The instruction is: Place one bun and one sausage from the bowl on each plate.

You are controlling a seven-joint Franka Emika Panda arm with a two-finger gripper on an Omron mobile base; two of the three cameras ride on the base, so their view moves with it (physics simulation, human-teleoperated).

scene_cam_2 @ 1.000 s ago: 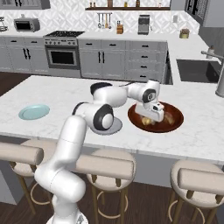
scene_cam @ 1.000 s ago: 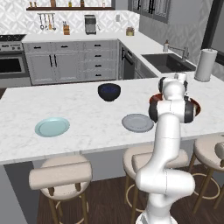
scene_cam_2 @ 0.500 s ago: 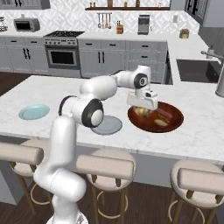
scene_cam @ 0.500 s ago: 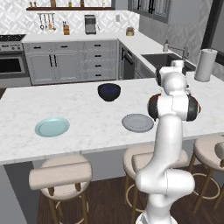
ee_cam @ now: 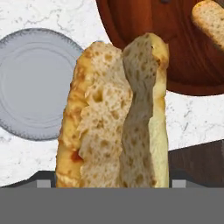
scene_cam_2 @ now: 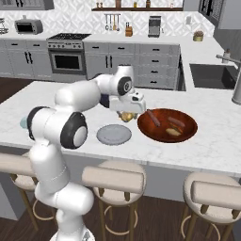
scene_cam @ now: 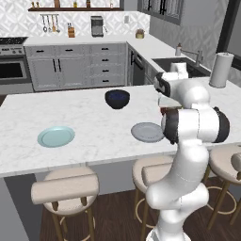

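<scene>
A: Hand view first: a split bun (ee_cam: 116,116) stands right in front of the camera, so the tool is clamped on it, jaws wide around the bread. Behind it lie the grey plate (ee_cam: 30,83) on one side and the rim of the reddish-brown bowl (ee_cam: 144,52) on the other.

B: So the step in hand looks like carrying the first bun from bowl to plate?

A: That's my reading. In the right base view the tool (scene_cam_2: 128,113) hangs over the tabletop (scene_cam_2: 212,141) between the bowl (scene_cam_2: 167,125) and the grey plate (scene_cam_2: 114,134), just beside the bowl's left rim, with the bun (scene_cam_2: 125,116) under it.

B: What is left in the bowl?

A: Two sausages (scene_cam_2: 153,118) and another bun (scene_cam_2: 173,132), as far as I can tell. Both plates look bare; the teal plate (scene_cam: 56,136) sits well apart, far along the tabletop in the left base view.

B: And the next move?

A: Swing on a little until the bun is over the middle of the grey plate, lower it, then let go. The bun is long against that plate, so I'd guess it wants centring, or an end may overhang
</scene>
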